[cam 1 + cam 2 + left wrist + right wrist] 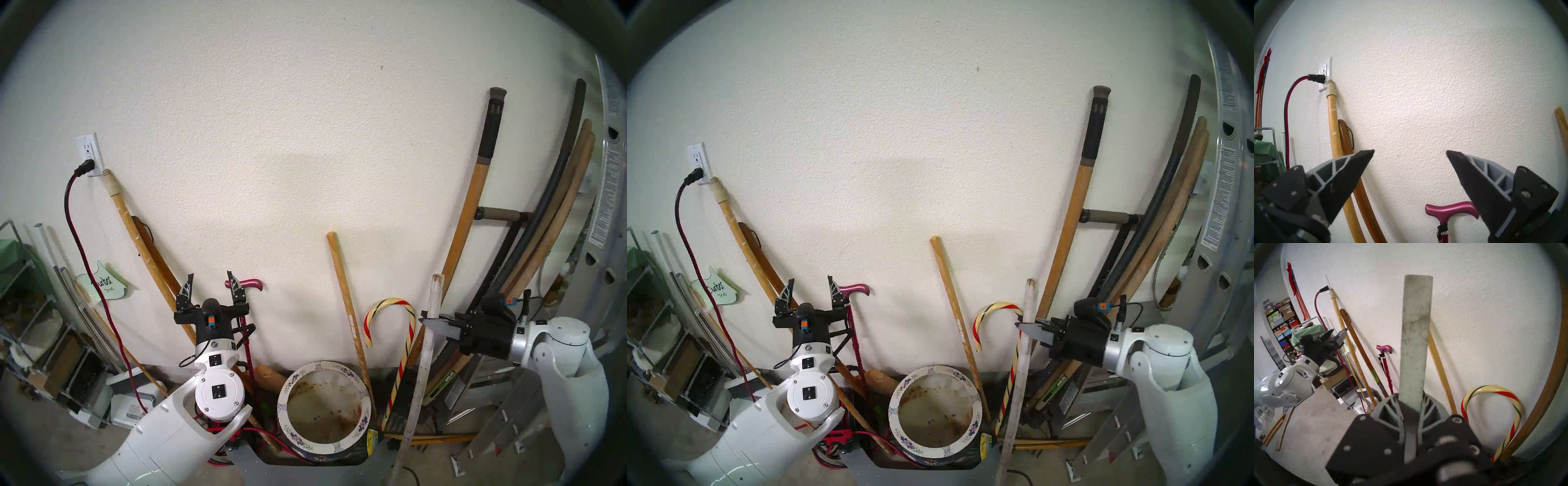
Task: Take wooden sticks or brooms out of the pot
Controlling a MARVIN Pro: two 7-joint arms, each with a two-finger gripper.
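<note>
The pot (282, 412) (893, 412) stands on the floor below the wall, and its brown-stained inside holds no sticks. My right gripper (428, 324) (1024, 327) (1411, 405) is shut on the thin white slat (420, 373) (1017, 380) (1415, 344), which runs down past the pot's right side, outside it. The striped candy-cane stick (405, 353) (1013, 366) (1491, 389) leans on the wall just right of the pot. The magenta cane (251, 283) (854, 289) (1451, 208) (1384, 365) leans left of the pot. My left gripper (210, 276) (811, 281) (1410, 151) is open, empty and pointing at the wall beside the cane's handle.
Tan wooden handles lean on the wall at left (142, 247), just behind the pot (346, 302) and at right (464, 237). A folded ladder (502, 417) stands at far right. A red-black cord (91, 271) hangs from the outlet, with shelving (30, 305) at left.
</note>
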